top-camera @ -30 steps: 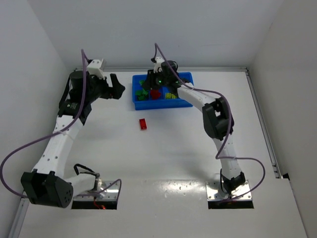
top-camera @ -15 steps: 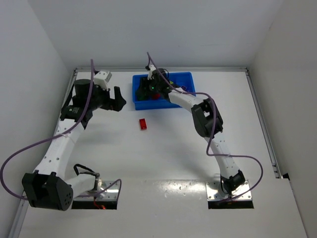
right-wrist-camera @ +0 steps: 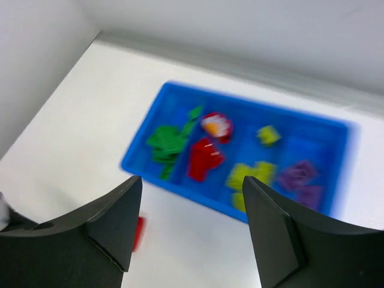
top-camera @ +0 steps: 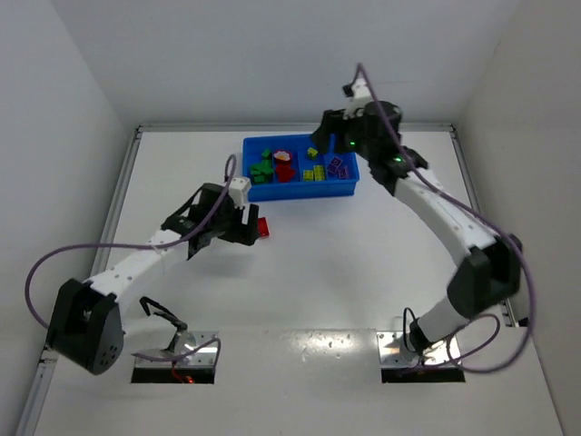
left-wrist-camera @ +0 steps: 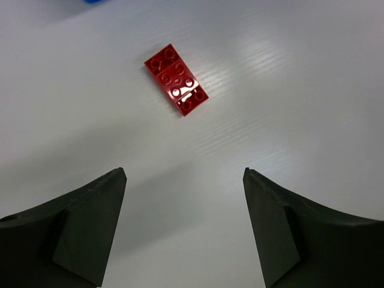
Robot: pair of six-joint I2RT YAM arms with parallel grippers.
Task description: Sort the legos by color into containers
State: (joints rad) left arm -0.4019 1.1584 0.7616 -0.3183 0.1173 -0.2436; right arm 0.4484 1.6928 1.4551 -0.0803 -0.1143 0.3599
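**Gloss on the brick, dull black on the fingers**

The red brick (left-wrist-camera: 176, 79) is glossy moulded plastic, its studs catching glints. The table (left-wrist-camera: 300, 90) beneath is smooth white with a faint ribbed sheen. The left gripper (left-wrist-camera: 183, 174) has matt black plastic fingers (left-wrist-camera: 84, 228). The far blue tray (top-camera: 300, 191) looks smooth plastic; the near base plates (top-camera: 207, 347) shiny metal.

top: overhead, far | left wrist: close, downward | right wrist: high | top+right share: tray (top-camera: 300, 192)

No text, number or brand can be read on the legos (left-wrist-camera: 176, 80) or the containers (top-camera: 300, 191).
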